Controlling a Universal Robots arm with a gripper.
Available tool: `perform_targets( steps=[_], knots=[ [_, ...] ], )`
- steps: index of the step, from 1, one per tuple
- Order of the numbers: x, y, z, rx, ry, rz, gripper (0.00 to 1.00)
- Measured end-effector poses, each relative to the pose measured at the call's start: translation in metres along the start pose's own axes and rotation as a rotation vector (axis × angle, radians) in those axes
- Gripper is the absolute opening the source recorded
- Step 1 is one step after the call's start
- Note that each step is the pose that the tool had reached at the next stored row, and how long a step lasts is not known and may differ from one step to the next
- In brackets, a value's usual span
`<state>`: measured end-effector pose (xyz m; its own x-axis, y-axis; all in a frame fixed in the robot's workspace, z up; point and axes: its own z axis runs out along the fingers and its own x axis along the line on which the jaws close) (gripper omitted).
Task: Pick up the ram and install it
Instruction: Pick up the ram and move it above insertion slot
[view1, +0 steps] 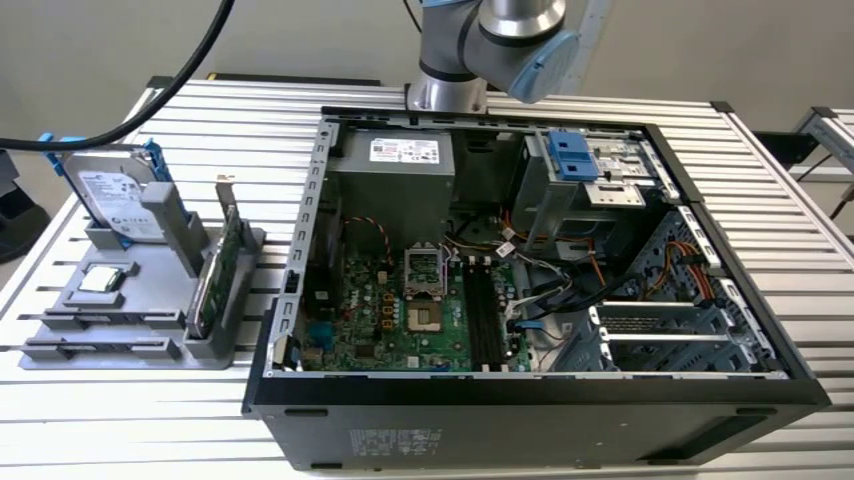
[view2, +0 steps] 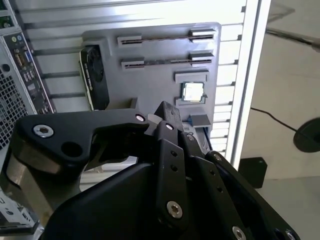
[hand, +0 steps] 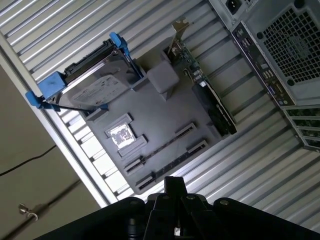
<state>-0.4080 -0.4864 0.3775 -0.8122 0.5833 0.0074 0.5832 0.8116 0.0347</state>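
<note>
The ram (view2: 157, 38) is a thin dark stick lying on edge in a slot of the grey holder (view2: 150, 87); a second like it (view2: 160, 61) lies in the slot beside it. In the first wrist view the ram (hand: 161, 147) rests near the holder's (hand: 165, 112) outer edge. My gripper (view2: 167, 112) hangs above the holder, shut with nothing in it, and its tip (hand: 173, 182) is just off the ram slots. In the exterior view the holder (view1: 134, 330) stands to the left of the open computer case (view1: 534, 385). The motherboard's black slots (view1: 483, 310) lie inside the case.
On the holder stand a silver hard drive with blue rails (hand: 92, 90), a green card with a metal bracket (hand: 200, 82) and a small square chip (hand: 121, 135). The arm (view1: 507, 40) reaches in behind the case. The slatted table's edge (view2: 245, 100) runs close to the holder.
</note>
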Motion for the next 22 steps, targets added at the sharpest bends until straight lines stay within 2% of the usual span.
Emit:
perform_targets(
  steps=[22],
  knots=[
    [0.0000, -0.0001, 0.0013, 0.0057, 0.0072, 0.031, 0.00]
  ],
)
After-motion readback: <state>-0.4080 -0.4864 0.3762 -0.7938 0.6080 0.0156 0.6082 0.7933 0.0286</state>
